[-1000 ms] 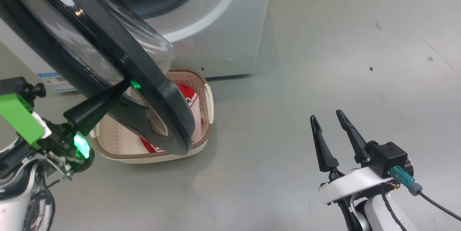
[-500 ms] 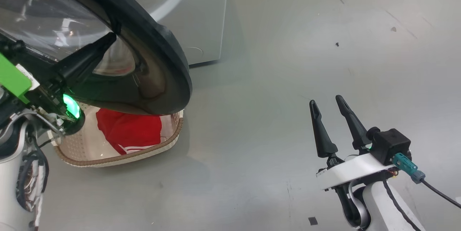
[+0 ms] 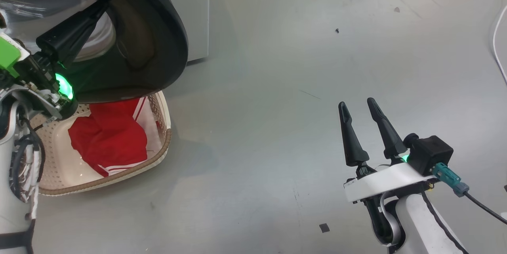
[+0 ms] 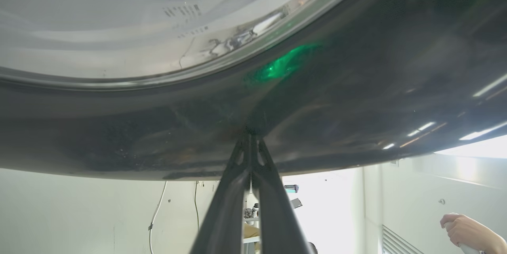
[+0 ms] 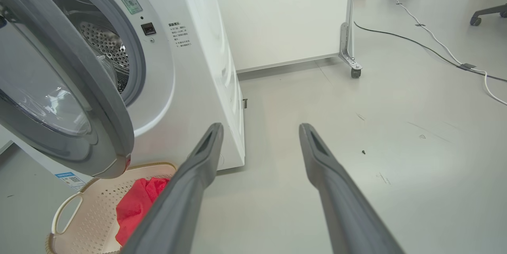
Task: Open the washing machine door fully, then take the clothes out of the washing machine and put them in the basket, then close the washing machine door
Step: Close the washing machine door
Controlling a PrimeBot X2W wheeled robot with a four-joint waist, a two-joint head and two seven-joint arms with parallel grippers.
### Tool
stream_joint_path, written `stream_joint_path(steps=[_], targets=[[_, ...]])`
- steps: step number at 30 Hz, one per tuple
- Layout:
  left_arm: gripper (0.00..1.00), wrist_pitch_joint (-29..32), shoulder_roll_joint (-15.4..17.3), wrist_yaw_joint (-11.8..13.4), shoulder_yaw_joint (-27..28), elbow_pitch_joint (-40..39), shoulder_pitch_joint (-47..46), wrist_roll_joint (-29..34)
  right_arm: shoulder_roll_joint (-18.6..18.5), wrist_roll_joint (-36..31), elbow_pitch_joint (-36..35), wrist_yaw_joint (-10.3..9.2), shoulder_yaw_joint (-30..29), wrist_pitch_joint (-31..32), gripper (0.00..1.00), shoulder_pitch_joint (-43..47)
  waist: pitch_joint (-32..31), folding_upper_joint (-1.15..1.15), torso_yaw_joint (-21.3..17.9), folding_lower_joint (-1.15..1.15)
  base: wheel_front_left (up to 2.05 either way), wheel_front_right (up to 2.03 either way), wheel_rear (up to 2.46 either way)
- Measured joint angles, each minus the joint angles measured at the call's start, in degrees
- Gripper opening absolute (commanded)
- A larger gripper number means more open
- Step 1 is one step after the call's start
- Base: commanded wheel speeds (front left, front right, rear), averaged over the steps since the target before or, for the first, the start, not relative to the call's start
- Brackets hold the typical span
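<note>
The washing machine door [image 4: 356,87] is touched just ahead of the left gripper [image 4: 250,137], whose fingers are pressed together, tips against the black rim. The clothes [image 3: 111,135] are seen in the basket [image 3: 119,175] below it. The right gripper [image 3: 356,103] is spread, empty, well apart from the door.

Big white front-loading washing machine [image 5: 194,67], perforated steel drum showing in its mouth; small cream perforated plastic basket [image 3: 59,163] with brown woven-look rim, on the floor just before it; crumpled bright red clothes [image 3: 107,139] with white stripes inside; large round door [image 3: 154,48], glossy black rim around bulging clear glass, swung partly open above the basket.
</note>
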Motion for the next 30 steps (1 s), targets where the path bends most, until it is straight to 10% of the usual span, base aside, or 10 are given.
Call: stream_joint_path(steps=[15, 30], targets=[[0.00, -1.32, -1.68, -0.08, -1.01, 4.46, -4.24, 0.75, 0.10, -0.02, -0.36, -1.30, -0.68, -0.01, 1.00, -0.49, 0.51, 0.00, -1.07, 0.00, 0.00, 0.00, 0.00], [0.00, -0.55, -3.69, -7.53, -0.25, 5.13, -1.44, 0.08, 0.11, -1.99, -0.23, -1.35, -2.59, -0.01, 1.00, -0.47, -0.69, 0.00, 3.90, 0.00, 0.00, 0.00, 0.00]])
